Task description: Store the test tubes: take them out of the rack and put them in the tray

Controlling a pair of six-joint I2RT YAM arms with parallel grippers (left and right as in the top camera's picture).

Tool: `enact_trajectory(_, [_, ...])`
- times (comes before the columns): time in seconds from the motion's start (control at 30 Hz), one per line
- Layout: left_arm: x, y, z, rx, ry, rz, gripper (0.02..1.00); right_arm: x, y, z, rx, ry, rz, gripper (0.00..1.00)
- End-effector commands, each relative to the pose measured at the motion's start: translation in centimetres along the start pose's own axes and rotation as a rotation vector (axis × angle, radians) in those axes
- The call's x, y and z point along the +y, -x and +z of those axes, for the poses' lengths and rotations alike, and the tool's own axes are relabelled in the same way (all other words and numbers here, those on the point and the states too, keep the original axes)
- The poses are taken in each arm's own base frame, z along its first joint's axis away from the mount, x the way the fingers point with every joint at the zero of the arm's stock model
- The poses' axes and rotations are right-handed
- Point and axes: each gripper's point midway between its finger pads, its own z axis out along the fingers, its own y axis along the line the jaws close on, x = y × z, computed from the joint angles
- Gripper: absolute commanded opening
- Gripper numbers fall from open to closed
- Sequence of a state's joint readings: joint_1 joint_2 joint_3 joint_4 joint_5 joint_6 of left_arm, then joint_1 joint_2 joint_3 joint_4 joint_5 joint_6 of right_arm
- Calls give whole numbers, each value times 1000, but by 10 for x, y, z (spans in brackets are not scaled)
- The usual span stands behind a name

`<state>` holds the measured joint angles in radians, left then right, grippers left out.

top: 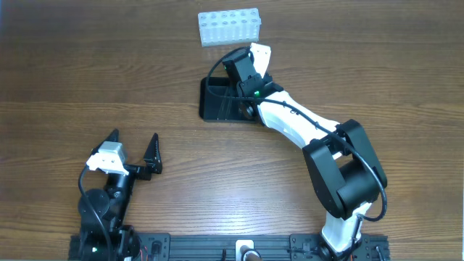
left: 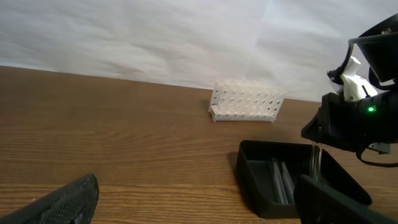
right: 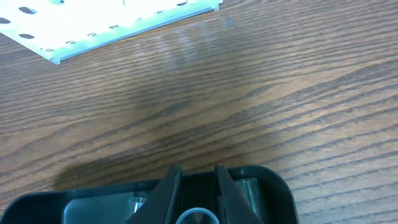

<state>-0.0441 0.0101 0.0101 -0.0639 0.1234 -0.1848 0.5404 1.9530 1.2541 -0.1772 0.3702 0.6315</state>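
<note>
Right tool (right: pixel 198 170) clamps one test tube (right: pixel 198 216) over one tray (left: pixel 252 177); left tool (top: pixel 134 138) spread apart.

The rack (right: pixel 93 25) and the test tube (right: pixel 196 216) are cut off at picture edges.

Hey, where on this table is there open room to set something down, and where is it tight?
Open wood lies left of the rack and tray, beyond the open left gripper, and again right of the rack past the right arm. Tight: the strip between rack and tray, where the right gripper holds a test tube over the tray.
</note>
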Motion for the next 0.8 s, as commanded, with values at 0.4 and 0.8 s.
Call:
enact_trajectory(0.4, [0, -1, 0, -1, 1, -13, 1000, 6, -11, 0, 1, -4, -13, 14])
enact_trajectory(0.8, [0, -1, 0, 0, 1, -13, 1000, 6, -21, 4, 18, -11, -28, 12])
